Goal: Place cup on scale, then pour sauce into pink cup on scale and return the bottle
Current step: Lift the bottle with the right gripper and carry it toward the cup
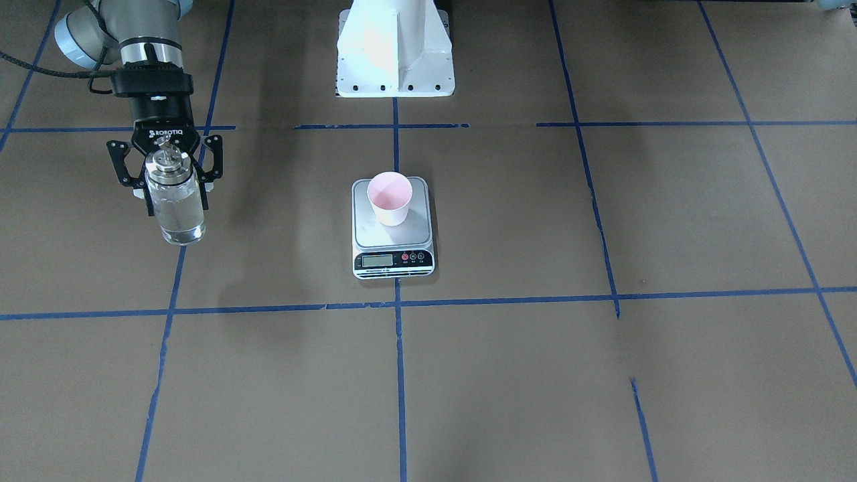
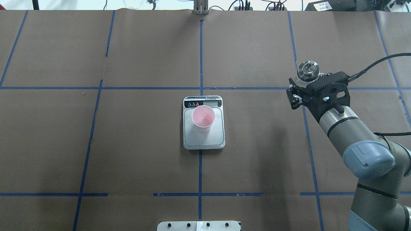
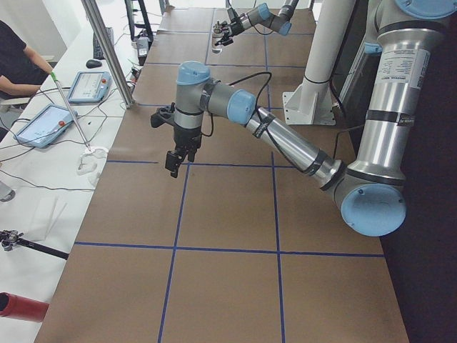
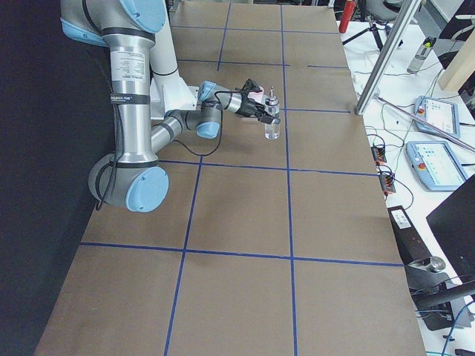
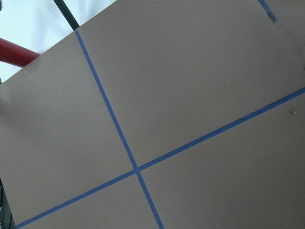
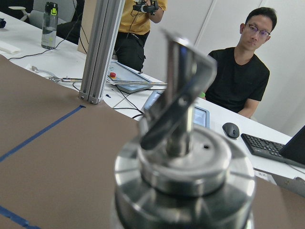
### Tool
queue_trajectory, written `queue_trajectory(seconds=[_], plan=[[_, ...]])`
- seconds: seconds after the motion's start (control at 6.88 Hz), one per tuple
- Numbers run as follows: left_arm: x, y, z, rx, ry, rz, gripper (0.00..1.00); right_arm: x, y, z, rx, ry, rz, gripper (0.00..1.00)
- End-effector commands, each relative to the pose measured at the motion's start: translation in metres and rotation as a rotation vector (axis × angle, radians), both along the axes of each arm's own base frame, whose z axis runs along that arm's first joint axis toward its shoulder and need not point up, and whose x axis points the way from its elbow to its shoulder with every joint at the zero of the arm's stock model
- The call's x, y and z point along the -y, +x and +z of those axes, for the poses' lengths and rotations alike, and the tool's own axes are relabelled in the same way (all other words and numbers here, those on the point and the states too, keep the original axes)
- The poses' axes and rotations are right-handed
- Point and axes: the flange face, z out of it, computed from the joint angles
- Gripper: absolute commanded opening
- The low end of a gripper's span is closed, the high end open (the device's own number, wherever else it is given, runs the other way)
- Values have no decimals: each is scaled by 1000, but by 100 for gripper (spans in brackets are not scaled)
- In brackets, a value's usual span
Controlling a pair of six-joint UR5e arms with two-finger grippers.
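Got cup [image 2: 203, 118] on scale [image 2: 204, 145], bottle [image 1: 177, 213] in right end effector [image 1: 176, 196].
Seeing cup upright on platform [image 2: 217, 136] at centre of surface [image 2: 128, 144], display strip [image 2: 203, 103] on far side. Farther out right, clamping bottle upright by its upper body, clear sauce [image 1: 175, 226] inside, well apart from scale. Left end effector [image 3: 173, 163] open and empty, hanging above surface off left.

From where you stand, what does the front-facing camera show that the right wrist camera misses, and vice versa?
Front-facing only: the pale pink paper cup on the silver steel scale, and the right gripper around the clear glass bottle. Right wrist only: a person in a black shirt, a black keyboard and an aluminium post in the background. Both: the bottle's shiny silver pour-spout cap and the brown table with blue tape.
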Motion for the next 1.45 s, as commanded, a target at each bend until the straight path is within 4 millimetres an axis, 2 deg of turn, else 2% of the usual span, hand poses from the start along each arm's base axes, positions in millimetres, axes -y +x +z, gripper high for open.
queue_trajectory(seconds=[0.0, 0.15, 0.29, 0.44, 0.73, 0.87, 1.02, 1.16, 1.31], plan=[[-18, -6, 37, -43, -90, -7, 100, 5, -10, -11, -156, 59, 21, 0], [-15, -5, 37, -39, -90, -9, 100, -1, -23, -18, -183, 89, 47, 0], [-7, -4, 57, -36, -87, -1, 100, -6, -36, -21, -189, 101, 46, 0], [-11, -5, 70, -41, -94, -8, 100, -17, -46, -21, -214, 118, 43, 0], [-5, -11, 116, -30, -159, -14, 100, -31, -63, -26, -314, 160, 65, 0], [-4, -13, 132, -29, -187, -17, 100, -44, -77, -28, -370, 170, 80, 0], [-3, -16, 131, -33, -163, 13, 100, -48, -107, -53, -390, 184, 95, 0], [-5, -28, 141, -33, -183, -9, 100, -51, -133, -58, -423, 194, 110, 0], [-4, -34, 165, -31, -226, -17, 100, -50, -140, -53, -454, 192, 107, 0]])
